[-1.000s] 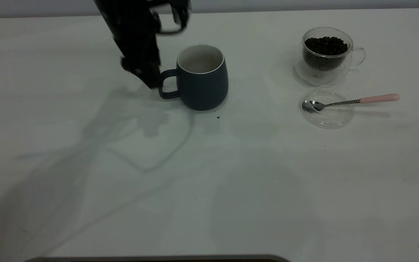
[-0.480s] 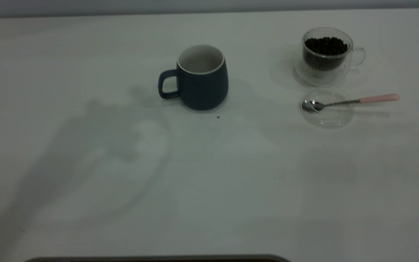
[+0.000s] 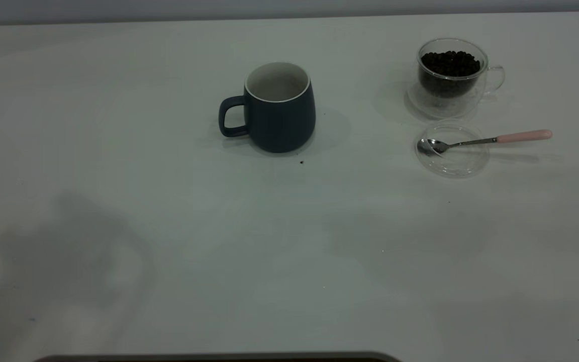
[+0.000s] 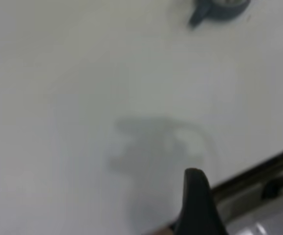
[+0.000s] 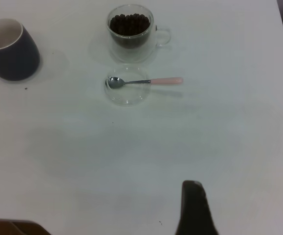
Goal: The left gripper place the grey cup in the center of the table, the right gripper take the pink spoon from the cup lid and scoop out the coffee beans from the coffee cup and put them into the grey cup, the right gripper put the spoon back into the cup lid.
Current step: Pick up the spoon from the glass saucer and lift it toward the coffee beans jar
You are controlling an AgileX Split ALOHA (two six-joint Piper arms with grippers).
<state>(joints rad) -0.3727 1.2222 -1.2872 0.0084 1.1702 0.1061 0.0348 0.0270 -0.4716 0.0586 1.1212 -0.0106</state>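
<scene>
The grey cup (image 3: 279, 108) stands upright and empty near the middle of the table (image 3: 289, 241), handle to the left. The coffee cup (image 3: 451, 75) holds coffee beans (image 3: 450, 63) at the far right. In front of it lies the cup lid (image 3: 453, 151), with the pink spoon (image 3: 485, 140) resting bowl-down in it. No arm shows in the exterior view. Only a black tip of my left gripper (image 4: 197, 205) shows, far from the grey cup (image 4: 219, 7) and holding nothing. My right gripper (image 5: 194, 208) hovers well back from the pink spoon (image 5: 146, 81), cup lid (image 5: 128, 90), coffee cup (image 5: 130, 32) and grey cup (image 5: 9, 49).
A tiny dark speck (image 3: 301, 162) lies just in front of the grey cup. The table's edge (image 4: 258, 171) runs close beside my left gripper. A dark strip (image 3: 219, 358) borders the table's near edge.
My left arm, which was beside the grey cup's handle, has pulled out of the exterior view. Its shadow has slid to the near left. The cup has not moved.
</scene>
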